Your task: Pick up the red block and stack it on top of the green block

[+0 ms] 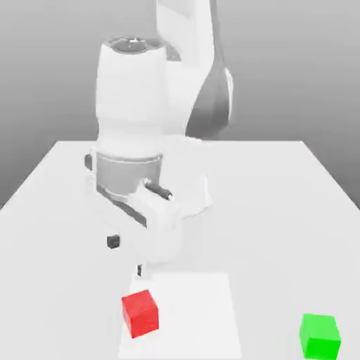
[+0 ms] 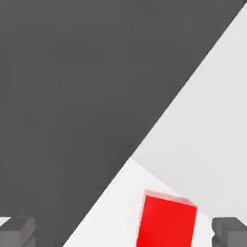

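Pincer wide, red block not gripped

Exterior view: my pincer (image 1: pixel 127 256) is just beyond the red block (image 1: pixel 140 313), which sits near, left of centre, on the white patch (image 1: pixel 197 316). Green block (image 1: pixel 320 337): near, exterior view's right. Hand view adds my fingers (image 2: pixel 230 231) spread wide, plus a dark expanse (image 2: pixel 87 96).

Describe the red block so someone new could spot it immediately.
On the white table in the exterior view lies a brighter white square, below the arm. The red block sits at that square's left edge, turned at an angle. It is red, whereas the other block, off to the view's right, is green.
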Tool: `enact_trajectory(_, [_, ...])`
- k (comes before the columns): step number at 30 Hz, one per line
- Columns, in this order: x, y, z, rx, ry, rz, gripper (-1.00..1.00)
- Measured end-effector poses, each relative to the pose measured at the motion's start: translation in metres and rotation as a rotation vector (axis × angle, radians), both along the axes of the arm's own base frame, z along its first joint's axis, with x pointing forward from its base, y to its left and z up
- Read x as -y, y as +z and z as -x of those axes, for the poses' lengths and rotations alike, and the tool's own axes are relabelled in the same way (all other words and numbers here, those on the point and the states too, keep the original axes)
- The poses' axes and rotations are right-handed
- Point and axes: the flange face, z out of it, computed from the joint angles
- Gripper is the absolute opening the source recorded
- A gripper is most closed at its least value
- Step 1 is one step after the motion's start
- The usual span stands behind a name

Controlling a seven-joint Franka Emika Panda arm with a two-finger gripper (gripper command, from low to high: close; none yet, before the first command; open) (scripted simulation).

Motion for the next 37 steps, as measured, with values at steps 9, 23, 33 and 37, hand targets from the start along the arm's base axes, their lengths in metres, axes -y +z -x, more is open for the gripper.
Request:
enact_trajectory(9, [-0.002, -0.092, 0.012, -0.050, -0.077, -0.033, -1.00])
enact_trajectory(23, [-0.080, -0.027, -0.017, -0.059, 0.239, -0.024, -1.00])
enact_trajectory(33, [-0.297, -0.048, -0.026, -0.061, 1.010, -0.002, -1.00])
enact_trajectory(37, [-0.301, -0.057, -0.025, -0.062, 1.024, -0.002, 1.00])
